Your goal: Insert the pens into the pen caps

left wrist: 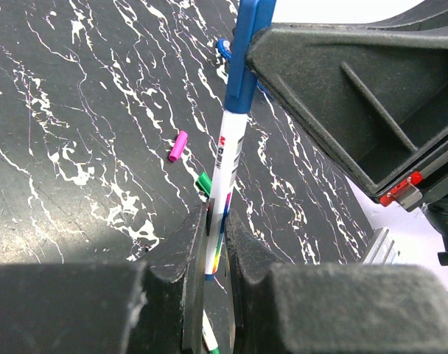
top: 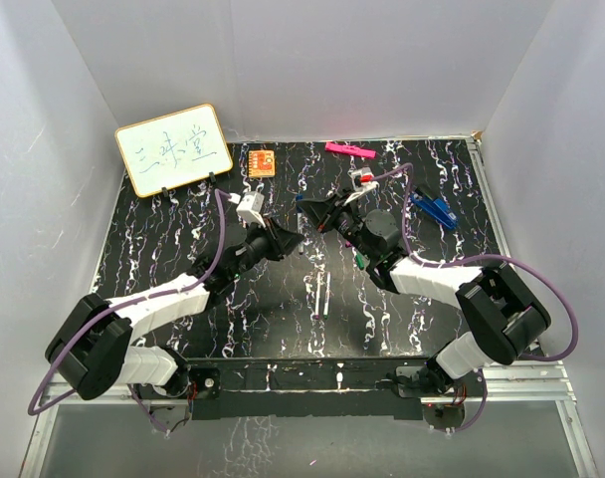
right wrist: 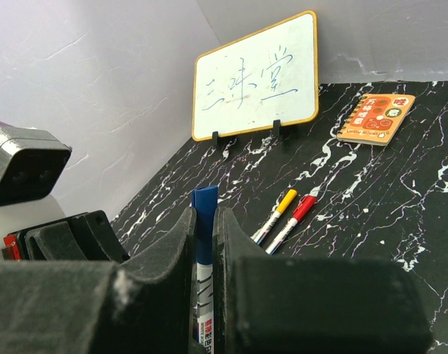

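Left gripper (left wrist: 215,228) is pinching the thin white plastic pen (left wrist: 229,155) above the black marbled table (top: 153,239), right gripper (right wrist: 203,221) is clamping its short blue plastic cap (right wrist: 204,200); pushing off-axis is probably risking it slipping or jamming

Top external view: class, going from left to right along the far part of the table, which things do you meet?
Whiteboard → orange notebook → pink marker → blue item, too small to identify.
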